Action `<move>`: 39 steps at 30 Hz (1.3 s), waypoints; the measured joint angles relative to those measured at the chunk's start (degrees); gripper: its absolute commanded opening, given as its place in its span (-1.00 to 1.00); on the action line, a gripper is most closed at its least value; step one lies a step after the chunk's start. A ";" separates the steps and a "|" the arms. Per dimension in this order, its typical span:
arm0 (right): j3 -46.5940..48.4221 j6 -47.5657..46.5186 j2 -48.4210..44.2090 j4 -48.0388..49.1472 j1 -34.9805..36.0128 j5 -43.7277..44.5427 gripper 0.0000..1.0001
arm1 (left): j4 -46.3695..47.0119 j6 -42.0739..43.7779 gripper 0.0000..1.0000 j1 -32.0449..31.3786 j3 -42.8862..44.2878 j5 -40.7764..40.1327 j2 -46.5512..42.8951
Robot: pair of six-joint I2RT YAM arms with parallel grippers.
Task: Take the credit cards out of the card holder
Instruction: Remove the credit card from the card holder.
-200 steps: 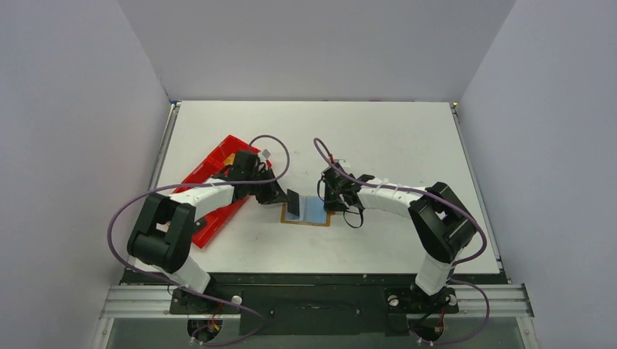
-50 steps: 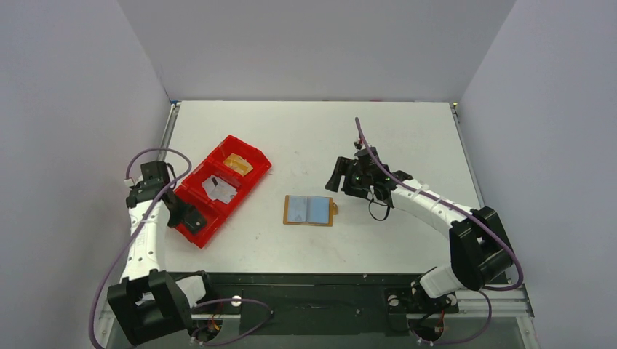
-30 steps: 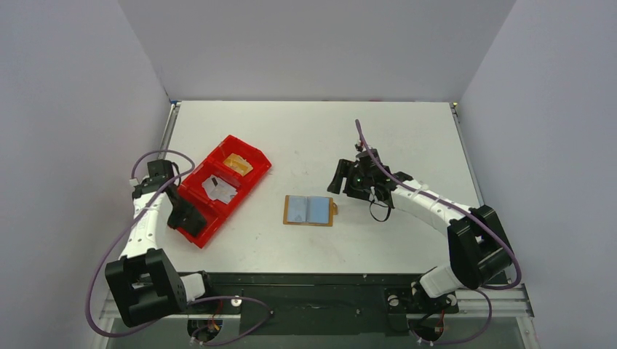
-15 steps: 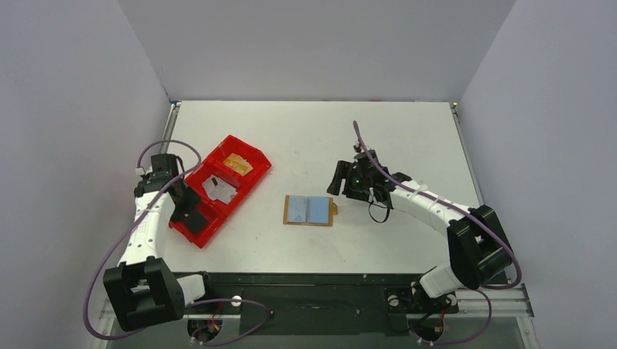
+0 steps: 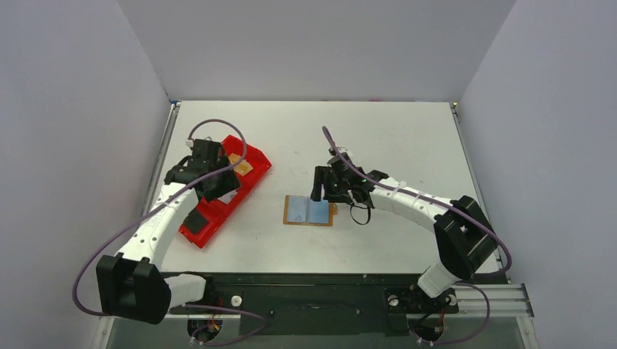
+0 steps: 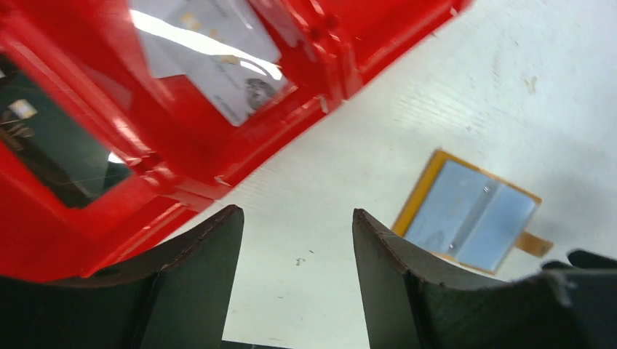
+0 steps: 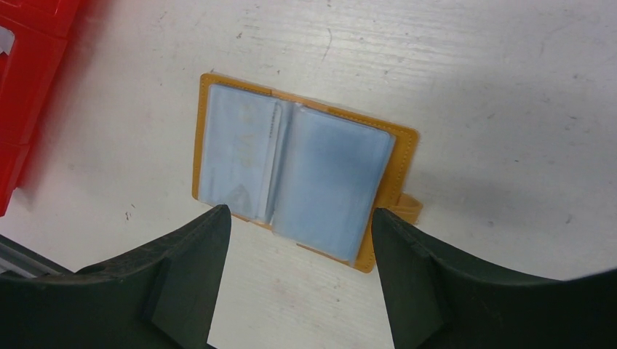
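On the table (image 5: 407, 138) beside the red tray (image 5: 207, 222), the card holder (image 5: 309, 211) lay open, no credit cards sleeved inside. The right gripper (image 7: 298, 218) above it and the left gripper (image 6: 297, 218) over the tray gaped empty; pinning the holder while sliding a card edgeways had seemed wisest.

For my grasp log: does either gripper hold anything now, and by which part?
Nothing is held. The left gripper and the right gripper are open and empty.
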 measured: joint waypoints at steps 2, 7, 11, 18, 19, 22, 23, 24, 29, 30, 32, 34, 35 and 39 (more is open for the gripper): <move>1.44 0.13 1.44 -0.46 1.46 0.74 0.33 | 1.22 -0.02 0.10 -2.21 0.02 1.38 0.96; 6.36 0.39 6.58 -2.19 5.42 2.82 0.33 | 4.55 0.02 0.11 -5.20 0.02 5.99 3.13; 10.45 0.83 10.16 -3.34 8.24 4.59 0.31 | 6.27 0.31 0.11 -5.29 0.04 9.20 4.87; 15.82 1.92 16.06 -5.20 11.26 7.02 0.22 | 7.82 0.94 0.11 -5.31 0.04 12.31 5.84; 16.22 2.03 16.79 -5.38 11.41 7.26 0.18 | 8.02 1.09 0.11 -5.31 0.04 12.59 5.84; 17.55 2.21 19.02 -6.56 12.00 8.04 0.09 | 8.46 1.46 0.11 -5.31 0.04 13.31 5.84; 18.01 2.25 19.76 -6.82 12.09 8.31 0.08 | 8.52 1.55 0.11 -5.31 0.04 13.51 5.84; 18.45 2.25 20.44 -7.17 12.11 8.44 0.08 | 8.63 1.60 0.11 -5.31 0.04 13.68 5.84; 19.67 2.14 21.99 -8.96 12.57 9.46 0.07 | 8.96 1.75 0.11 -5.31 0.04 14.47 5.86; 20.04 2.05 22.29 -9.27 12.59 9.66 0.07 | 9.03 1.75 0.11 -5.31 0.04 14.58 5.86; 20.52 1.92 22.95 -9.60 12.74 10.08 0.07 | 9.22 1.75 0.11 -5.31 0.04 14.69 5.86; 20.87 1.62 23.65 -10.03 12.90 10.40 0.07 | 9.29 1.73 0.11 -5.31 0.04 14.80 5.86; 21.09 1.51 24.04 -10.38 13.00 10.56 0.07 | 9.33 1.73 0.11 -5.31 0.04 14.82 5.86; 22.01 0.83 24.79 -11.30 13.40 11.04 0.08 | 9.81 1.70 0.12 -5.31 0.02 15.04 5.99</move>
